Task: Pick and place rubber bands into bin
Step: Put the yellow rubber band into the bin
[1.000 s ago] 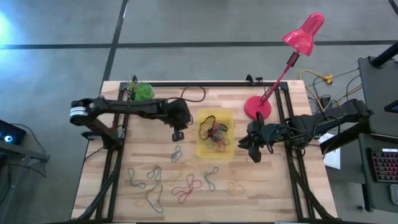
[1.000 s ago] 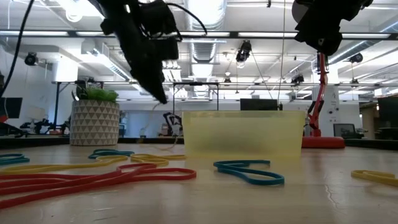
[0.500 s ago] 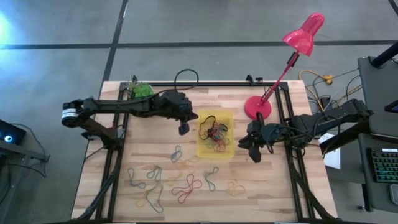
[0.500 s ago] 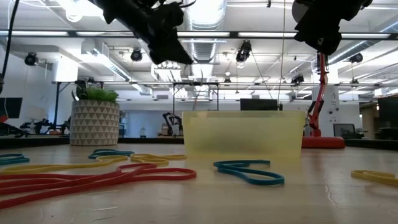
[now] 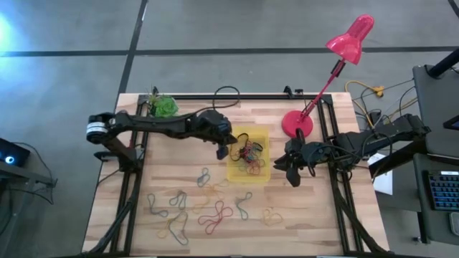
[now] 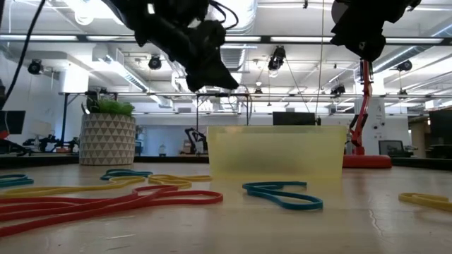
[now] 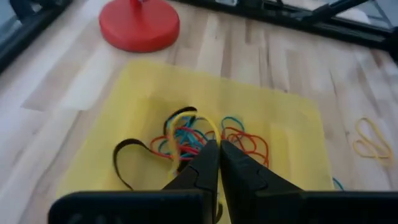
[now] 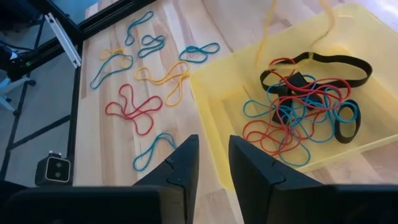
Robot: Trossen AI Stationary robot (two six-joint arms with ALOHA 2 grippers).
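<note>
Loose bands point(image 5: 204, 215) in red, yellow and blue lie scattered along the counter's point(image 5: 129, 186) front half, from the front left corner across to the middle. Above them the left gripper point(image 5: 223, 150) hangs over the left rim of the bin point(image 5: 262, 135), its jaws pinched on a yellow band point(image 7: 186, 124) that dangles over the tangle already inside. The step in hand looks like the drop. To do it well, carry the gripper further in until it sits over the bin's middle, since it is near the rim and a floppy loop could drape over the wall. Lower it a little before parting the jaws, so the band falls straight and does not spring out. If it clings to a finger, a small shake should free it. The right gripper point(image 8: 211, 165) waits off the bin's right side, near the lamp base point(image 5: 296, 123), jaws slightly apart and empty.
</note>
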